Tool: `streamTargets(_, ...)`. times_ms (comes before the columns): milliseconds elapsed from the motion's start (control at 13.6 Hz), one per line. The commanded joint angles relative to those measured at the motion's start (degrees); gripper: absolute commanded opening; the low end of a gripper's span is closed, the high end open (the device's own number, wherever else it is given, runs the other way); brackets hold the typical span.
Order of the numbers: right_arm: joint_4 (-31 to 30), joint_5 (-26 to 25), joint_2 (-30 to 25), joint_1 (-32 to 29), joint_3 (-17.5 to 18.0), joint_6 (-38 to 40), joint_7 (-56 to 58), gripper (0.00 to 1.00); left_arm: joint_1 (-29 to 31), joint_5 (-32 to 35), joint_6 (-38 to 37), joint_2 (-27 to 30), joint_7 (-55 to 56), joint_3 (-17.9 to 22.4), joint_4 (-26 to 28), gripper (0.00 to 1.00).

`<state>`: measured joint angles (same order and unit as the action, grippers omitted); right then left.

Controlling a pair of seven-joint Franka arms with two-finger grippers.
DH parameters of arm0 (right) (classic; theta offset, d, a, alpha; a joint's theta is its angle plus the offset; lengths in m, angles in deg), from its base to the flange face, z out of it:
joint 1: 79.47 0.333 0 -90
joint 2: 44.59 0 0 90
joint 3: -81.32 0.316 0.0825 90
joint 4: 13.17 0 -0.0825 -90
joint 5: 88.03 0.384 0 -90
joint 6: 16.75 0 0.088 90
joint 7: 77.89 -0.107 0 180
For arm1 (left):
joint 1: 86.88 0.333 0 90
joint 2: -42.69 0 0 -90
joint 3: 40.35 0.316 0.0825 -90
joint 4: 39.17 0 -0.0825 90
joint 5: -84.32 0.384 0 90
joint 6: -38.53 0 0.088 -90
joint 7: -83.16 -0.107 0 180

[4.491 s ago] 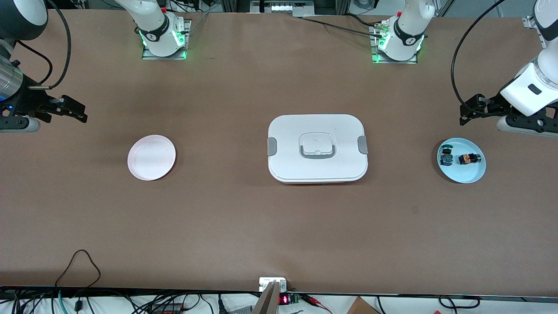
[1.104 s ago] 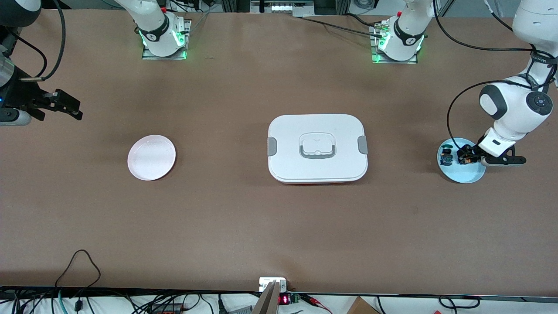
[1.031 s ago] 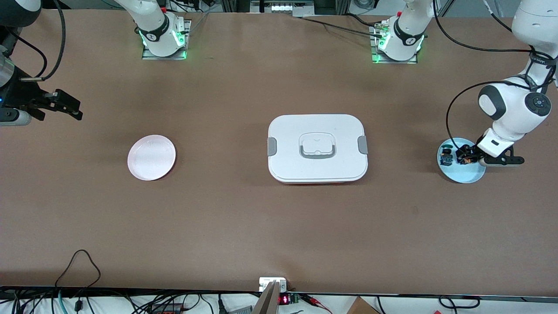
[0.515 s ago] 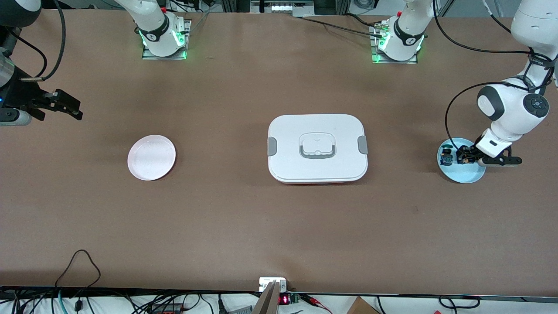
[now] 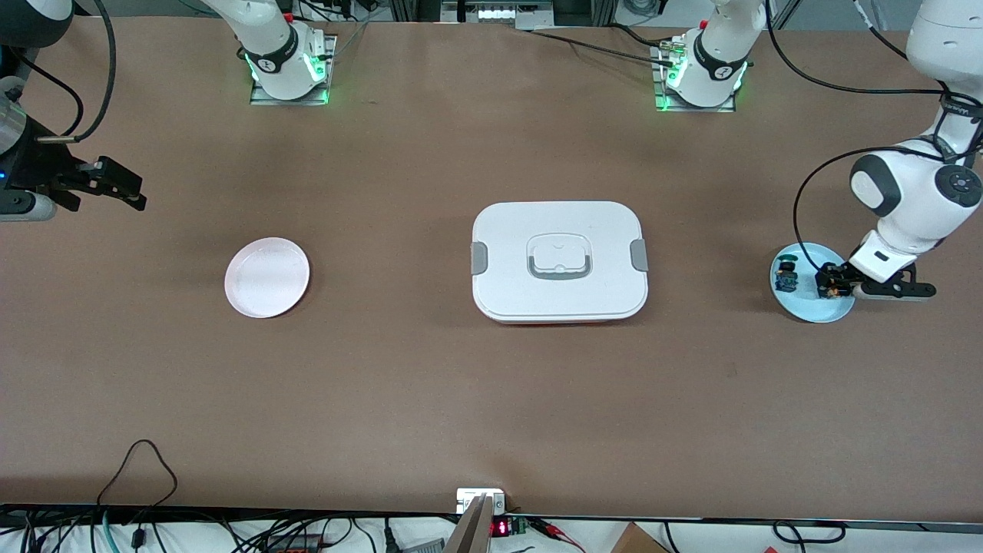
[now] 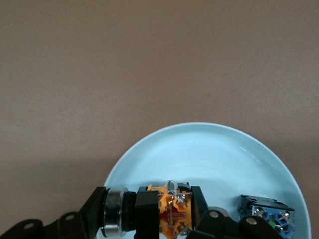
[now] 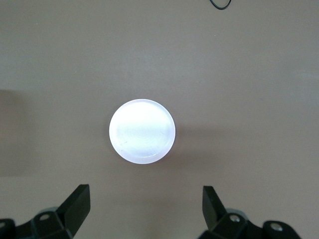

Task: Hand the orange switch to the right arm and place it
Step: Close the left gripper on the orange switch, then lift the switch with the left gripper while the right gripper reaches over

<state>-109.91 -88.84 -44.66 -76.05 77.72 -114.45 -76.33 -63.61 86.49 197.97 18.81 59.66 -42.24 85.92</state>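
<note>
The orange switch (image 6: 172,218), black-bodied with orange and tan metal parts, is clamped between the fingers of my left gripper (image 6: 149,215). It is just over the light blue plate (image 6: 209,149). In the front view the left gripper (image 5: 829,281) holds the switch (image 5: 826,289) over that plate (image 5: 812,309) at the left arm's end of the table. My right gripper (image 5: 129,188) waits, open and holding nothing, in the air at the right arm's end. The right wrist view shows it (image 7: 144,199) above the brown table near a white plate (image 7: 142,130).
A green-capped switch (image 5: 785,276) lies on the blue plate beside the held one (image 6: 266,221). A white lidded box (image 5: 559,261) with grey latches sits mid-table. The white plate (image 5: 267,277) lies toward the right arm's end. Cables run along the table edge nearest the front camera.
The left gripper has shut on the orange switch and shifted slightly away from the green-capped switch, with the orange switch in it. The right arm has not moved.
</note>
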Motion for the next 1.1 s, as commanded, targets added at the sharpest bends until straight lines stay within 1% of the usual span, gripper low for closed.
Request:
streamTargets(0,-0.11,0.11,-0.55,0.18,0.08,0.67,-0.24,1.00,-0.06,0.99,-15.59,1.20,-1.20,-1.27,-9.49,0.27)
streamTargets(147,0.15,0.02,-0.98,0.09,-0.09,2.24,0.02,1.00,-0.24,0.90,-30.00,0.94,-1.02,-2.76,-17.66,0.27)
streamTargets(294,2.43,-0.07,-0.20,0.18,0.08,2.87,-0.06,1.00,-0.68,0.90,-42.22,0.94,-1.37,-4.87,-24.08,0.27)
streamTargets(368,2.52,-0.07,-0.19,0.27,0.08,2.87,-0.15,1.00,-0.68,0.82,-47.50,0.94,-1.46,-6.10,-26.29,0.27)
streamTargets(442,2.53,0.02,-0.11,0.27,0.08,2.87,-0.24,1.00,-0.59,0.03,-53.56,1.37,-1.55,-7.50,-27.09,0.27)
streamTargets(515,2.61,0.19,-0.11,0.18,0.08,2.52,-0.33,1.00,-0.33,-0.32,-58.49,2.16,-1.38,-9.86,-27.88,0.28)
streamTargets(589,2.70,0.28,-0.11,0.18,0.00,2.86,-0.24,1.00,0.19,-2.68,-62.54,2.43,-2.24,-11.89,-30.24,0.32)
streamTargets(663,2.70,0.54,-0.28,0.09,-0.18,3.30,-0.15,1.00,-0.41,-5.05,-66.24,2.34,-3.38,-13.21,-33.22,0.31)
streamTargets(736,2.70,1.94,-0.28,-0.17,-0.44,4.09,-0.15,1.00,-0.59,-7.60,-68.36,2.25,-3.57,-14.53,-34.91,0.28)
streamTargets(810,2.70,4.21,-0.37,-0.43,-0.70,4.62,-0.15,1.00,-0.59,-10.15,-69.25,2.17,-3.75,-16.72,-35.10,0.26)
streamTargets(883,2.70,6.06,-0.46,-0.78,-0.71,5.49,-0.24,1.00,-0.59,-12.78,-69.35,2.17,-3.83,-19.18,-35.10,0.26)
streamTargets(957,2.70,7.39,-0.46,-0.79,-0.71,6.02,-0.33,1.00,-0.77,-17.25,-69.26,1.73,-3.75,-22.77,-35.19,0.25)
streamTargets(1031,2.70,8.53,-0.54,-0.79,-0.71,7.42,-0.50,1.00,-1.03,-21.21,-68.30,1.47,-3.83,-26.46,-35.27,0.23)
